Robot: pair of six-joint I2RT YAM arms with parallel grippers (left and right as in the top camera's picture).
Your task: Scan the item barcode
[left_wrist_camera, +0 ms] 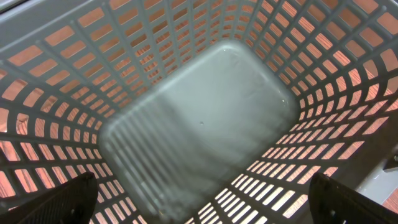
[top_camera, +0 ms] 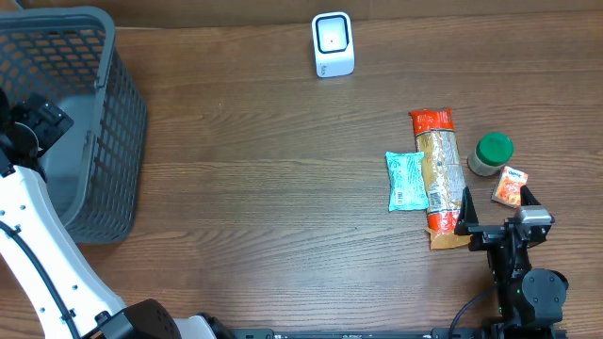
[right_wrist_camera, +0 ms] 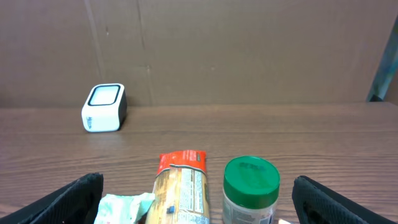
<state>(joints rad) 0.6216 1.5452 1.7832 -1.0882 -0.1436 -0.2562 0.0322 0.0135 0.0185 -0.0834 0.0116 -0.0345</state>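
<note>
Right pincer (right_wrist_camera: 196, 186) spread, jar (right_wrist_camera: 250, 183), pasta pack (right_wrist_camera: 181, 186), scanner (right_wrist_camera: 104, 107)

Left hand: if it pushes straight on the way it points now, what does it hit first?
The bare floor of the grey basket. The open left hand points down into it, and nothing shows between the fingers and that floor. Depth is unclear from this view.
</note>
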